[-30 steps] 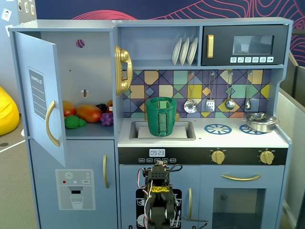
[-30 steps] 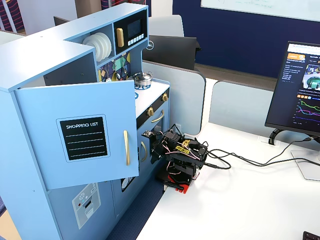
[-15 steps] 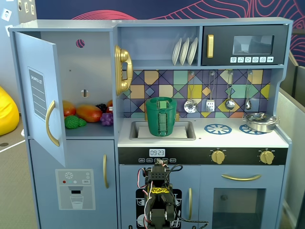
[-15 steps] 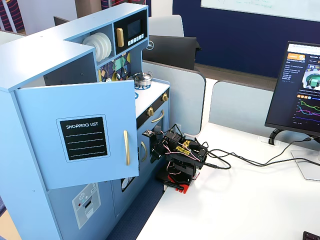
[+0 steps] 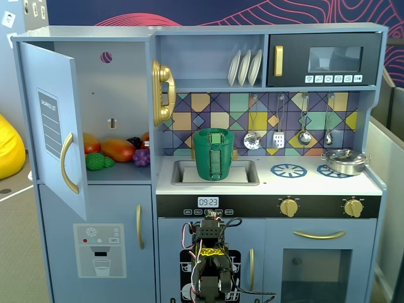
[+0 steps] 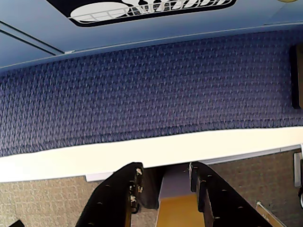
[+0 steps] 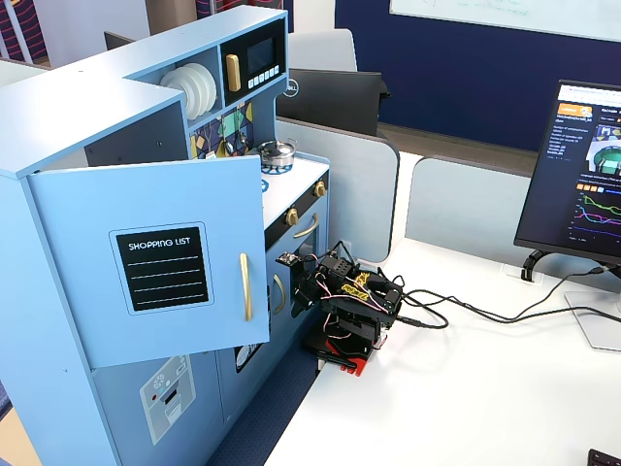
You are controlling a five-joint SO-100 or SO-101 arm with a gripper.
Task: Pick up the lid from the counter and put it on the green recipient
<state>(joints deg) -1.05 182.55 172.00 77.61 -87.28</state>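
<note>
The green recipient [image 5: 213, 156] stands upright in the sink [image 5: 243, 178] of the toy kitchen, its ribbed handle panel facing the camera. A flat green disc with a lighter middle, which looks like the lid [image 5: 213, 132], rests on the pot's top; no lid lies on the counter. My arm [image 5: 210, 252] is folded low in front of the kitchen, far below the pot. In the wrist view my gripper [image 6: 163, 174] points down over the white table edge [image 6: 71, 158] at the blue carpet. Its jaws stand apart with nothing between them.
A shiny silver pan [image 5: 344, 161] sits on the right burner, next to a blue burner ring [image 5: 288, 170]. The fridge door [image 5: 53, 126] hangs open at the left, with toy food [image 5: 117, 150] inside. In the other fixed view the arm [image 7: 349, 309] sits at the desk edge, cables trailing right.
</note>
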